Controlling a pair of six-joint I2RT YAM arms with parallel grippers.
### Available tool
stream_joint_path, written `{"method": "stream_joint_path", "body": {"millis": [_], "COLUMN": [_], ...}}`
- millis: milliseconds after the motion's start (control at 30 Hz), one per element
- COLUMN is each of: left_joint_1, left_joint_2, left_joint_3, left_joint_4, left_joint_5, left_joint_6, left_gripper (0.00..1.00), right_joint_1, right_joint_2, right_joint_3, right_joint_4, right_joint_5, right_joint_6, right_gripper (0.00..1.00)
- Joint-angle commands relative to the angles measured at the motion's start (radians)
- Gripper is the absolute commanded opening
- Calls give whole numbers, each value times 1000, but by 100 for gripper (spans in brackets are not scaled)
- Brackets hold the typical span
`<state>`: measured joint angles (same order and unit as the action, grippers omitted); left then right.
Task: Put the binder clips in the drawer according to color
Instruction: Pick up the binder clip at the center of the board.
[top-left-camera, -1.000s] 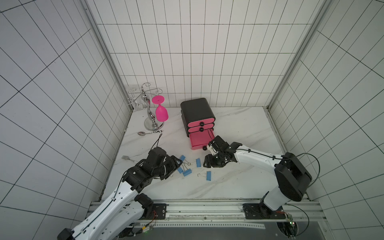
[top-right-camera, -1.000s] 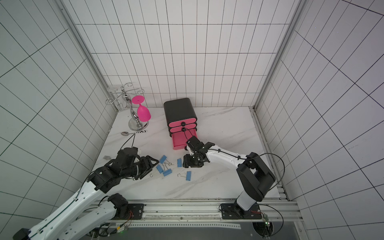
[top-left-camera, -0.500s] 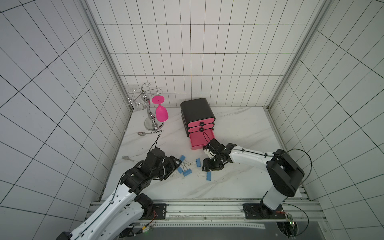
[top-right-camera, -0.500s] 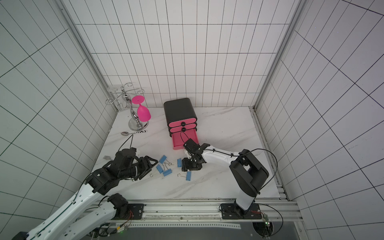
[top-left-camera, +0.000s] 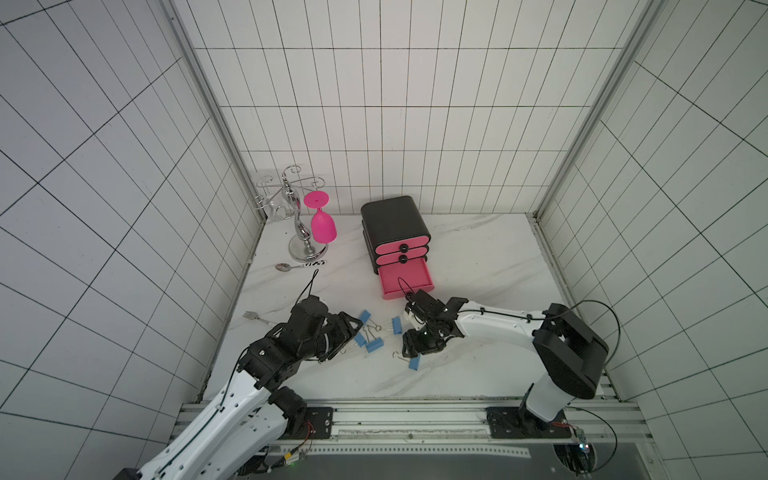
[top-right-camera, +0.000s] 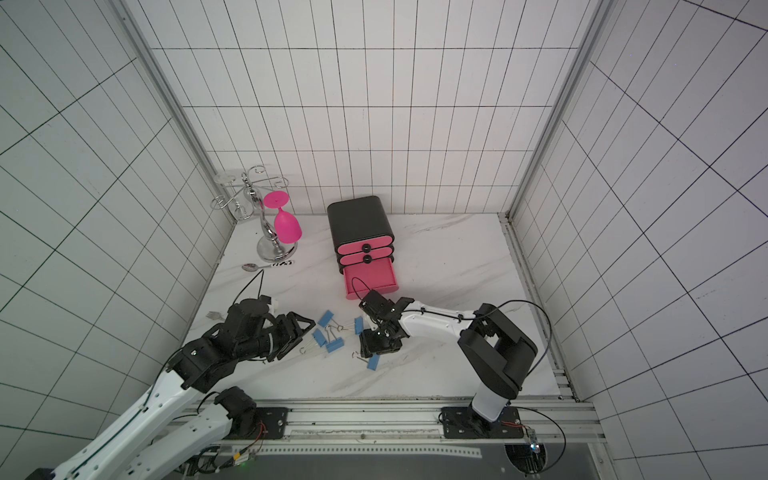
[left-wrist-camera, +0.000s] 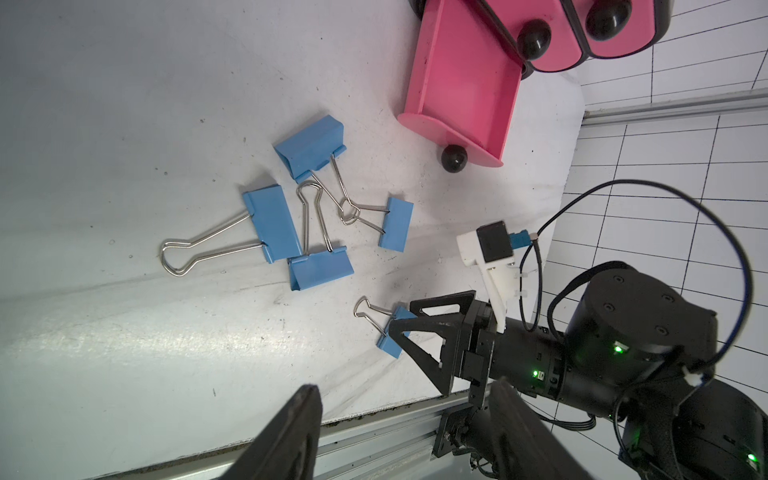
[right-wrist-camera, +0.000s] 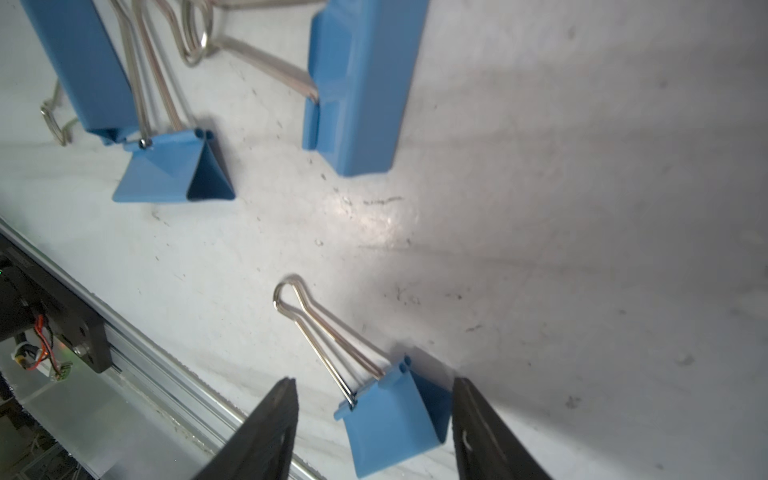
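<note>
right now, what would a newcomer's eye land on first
The hot pink: the open bottom drawer of the black chest mid-table, and a goblet hanging upside down on the rack in the back left corner. Then blue clips strewn on the white table, the right gripper open around a lone clip.

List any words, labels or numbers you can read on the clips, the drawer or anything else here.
No readable text in any view.
Dark marks on the spoon handle: too small to read.
The binder clips and the drawer: plain, with no print or labels showing.
</note>
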<state>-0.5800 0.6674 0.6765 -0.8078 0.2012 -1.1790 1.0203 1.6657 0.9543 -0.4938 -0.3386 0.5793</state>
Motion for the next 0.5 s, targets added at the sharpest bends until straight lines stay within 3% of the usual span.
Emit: {"method": "stream_joint_path", "body": {"millis": [0, 200, 467], "left_joint_1": [-4, -4, -4], "left_joint_2": [-20, -39, -69], "left_joint_3": [0, -3, -3], "left_joint_4": [-5, -17, -35], "left_joint_5": [-11, -14, -29], "left_joint_6": [0, -4, -13], "left_gripper": [68, 68, 67], "right_joint_1": [46, 118, 211], "right_joint_2": [-37, -40, 7], "right_joint_3": [-14, 9, 121], "right_joint_4": [-30, -89, -235], "right_joint_5": [38, 103, 282], "right_joint_6": [11, 5, -46], "right_gripper": [64, 68, 74]}}
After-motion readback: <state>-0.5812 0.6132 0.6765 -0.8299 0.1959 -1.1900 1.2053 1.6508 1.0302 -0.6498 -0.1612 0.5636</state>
